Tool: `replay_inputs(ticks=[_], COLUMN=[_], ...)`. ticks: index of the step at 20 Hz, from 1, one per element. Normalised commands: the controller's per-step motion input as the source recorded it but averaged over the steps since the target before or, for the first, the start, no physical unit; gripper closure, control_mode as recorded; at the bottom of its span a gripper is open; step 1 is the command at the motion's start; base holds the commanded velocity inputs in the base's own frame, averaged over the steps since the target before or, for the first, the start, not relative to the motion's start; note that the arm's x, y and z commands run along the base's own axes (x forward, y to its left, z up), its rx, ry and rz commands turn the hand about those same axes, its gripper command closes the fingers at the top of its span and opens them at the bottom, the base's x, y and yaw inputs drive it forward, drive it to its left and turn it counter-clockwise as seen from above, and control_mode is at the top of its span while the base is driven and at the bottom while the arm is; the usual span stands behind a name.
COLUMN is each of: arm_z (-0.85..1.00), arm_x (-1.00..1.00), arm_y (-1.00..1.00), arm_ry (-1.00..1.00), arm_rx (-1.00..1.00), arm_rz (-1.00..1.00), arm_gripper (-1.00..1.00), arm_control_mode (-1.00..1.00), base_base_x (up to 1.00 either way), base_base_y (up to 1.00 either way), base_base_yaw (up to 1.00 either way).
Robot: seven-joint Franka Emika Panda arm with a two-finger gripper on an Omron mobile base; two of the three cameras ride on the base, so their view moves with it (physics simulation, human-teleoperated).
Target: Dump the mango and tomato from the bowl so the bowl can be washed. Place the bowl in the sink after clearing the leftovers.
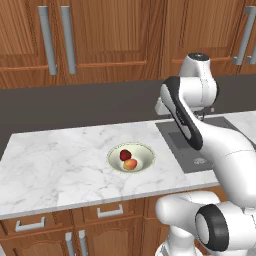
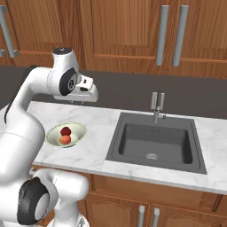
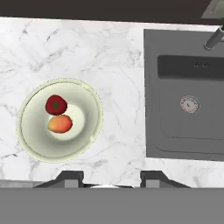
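Left base view: bowl (image 1: 131, 158) upright on the marble desk (image 1: 55, 160), left of the sink (image 1: 192, 145) and well apart from it; tomato (image 1: 125, 154) and mango (image 1: 130, 164) lie touching inside, tomato farther back. The arm rises at right and hides much of the basin; the hand itself shows as a small white block at the arm's upper end. Right base view: hand (image 2: 82, 101) hangs high over the desk, above and behind the bowl (image 2: 66, 135), touching nothing; tomato (image 2: 66, 131) and mango (image 2: 64, 140) are in the bowl, and the sink (image 2: 155, 142) to the right holds nothing but its drain, with the faucet (image 2: 157, 105) at its back edge. Hand view: looking straight down, bowl (image 3: 59, 120) to the left, tomato (image 3: 56, 105) above mango (image 3: 60, 124), sink (image 3: 188, 105) to the right; fingertips (image 3: 70, 177) stand partly spread with bare marble between them, pinching nothing. Step, as judged: the opening approach, with nothing dumped and the bowl not yet gripped. Next move, as judged: descend toward the bowl's rim, set one finger inside and one outside, close, then carry the bowl across to the sink before tipping the fruit out.
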Motion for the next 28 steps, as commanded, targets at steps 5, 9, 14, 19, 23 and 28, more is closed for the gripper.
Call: replay_inputs(ticks=[5, 9, 14, 19, 23, 28], arm_z=[-0.07, -0.41, -0.84, -0.89, -0.61, -0.50], arm_x=[-0.02, -0.09, 0.00, 0.00, 0.00, 0.02], arm_y=[0.22, 0.30, 0.14, 0.19, 0.04, 0.00], arm_ry=[0.00, 0.00, 0.01, 0.15, 0.25, 0.17], arm_rx=[0.03, 0.16, 0.18, 0.08, 0.02, 0.00], arm_rz=[0.00, 0.00, 0.00, 0.00, 0.00, 0.00], arm_gripper=[-1.00, -1.00, -1.00, -1.00, -1.00, -1.00], arm_control_mode=[-1.00, -1.00, -1.00, -1.00, -1.00, -1.00], base_base_x=[0.00, 0.00, 0.00, 0.00, 0.00, 0.00], base_base_y=[0.00, 0.00, 0.00, 0.00, 0.00, 0.00], base_base_yaw=[0.00, 0.00, 0.00, 0.00, 0.00, 0.00])
